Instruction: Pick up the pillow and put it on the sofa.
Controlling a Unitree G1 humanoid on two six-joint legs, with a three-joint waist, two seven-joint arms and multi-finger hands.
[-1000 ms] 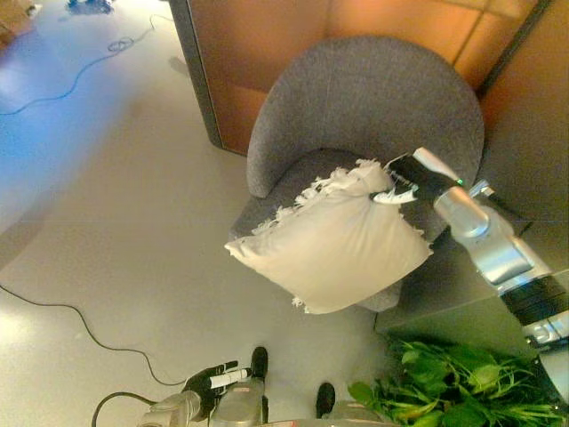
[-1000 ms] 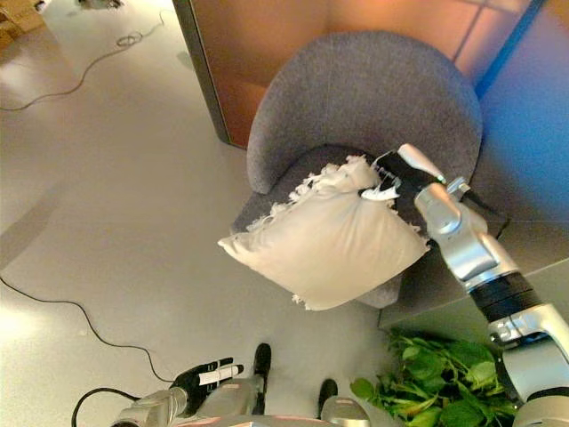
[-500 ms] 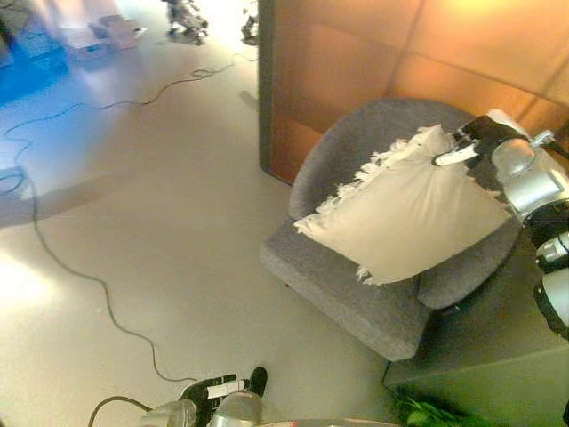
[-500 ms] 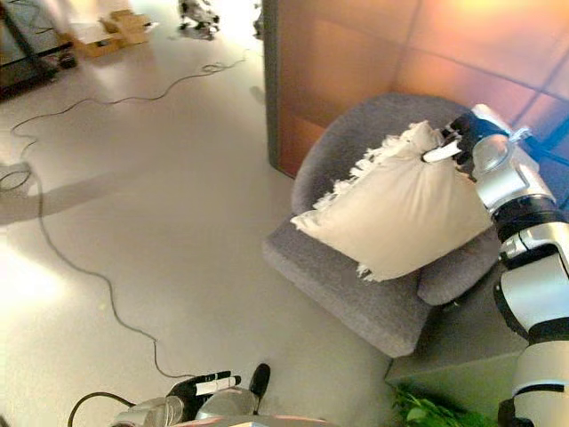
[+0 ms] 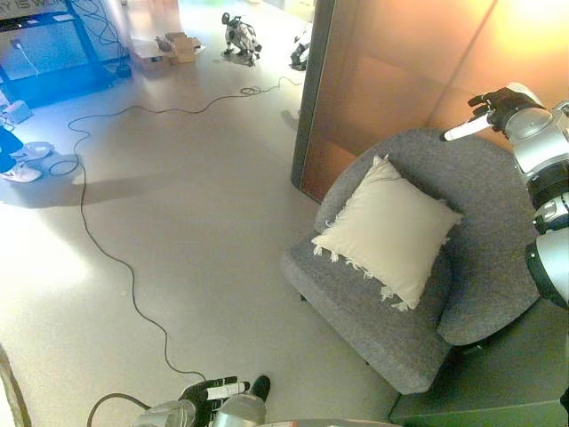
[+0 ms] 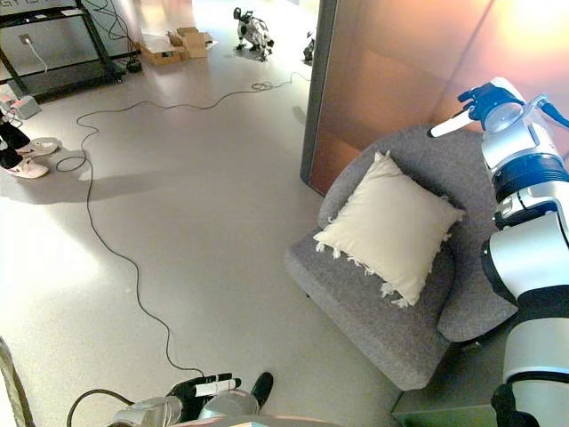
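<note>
A cream pillow [image 5: 390, 229] with a fringed edge leans against the backrest of the grey round-backed sofa chair [image 5: 373, 325], resting on its seat. My right hand [image 5: 487, 108] is raised above the chair's back at the upper right, apart from the pillow, its fingers straight and holding nothing. My left hand [image 5: 207, 393] hangs low at the bottom edge, fingers relaxed and empty. In the right eye view the pillow [image 6: 391, 228] and my right hand [image 6: 469, 103] show the same.
A brown wall panel [image 5: 382, 71] stands behind the chair. A dark low cabinet [image 5: 498, 374] sits at the lower right. A black cable [image 5: 107, 258] snakes across the floor. Boxes [image 5: 169, 46] and a small robot dog [image 5: 238, 36] lie far back; a person's shoes [image 5: 22, 165] at left.
My right hand has let go of the pillow, which now rests on the chair seat against the backrest. The hand has lifted away up and right. The camera has tilted up.
</note>
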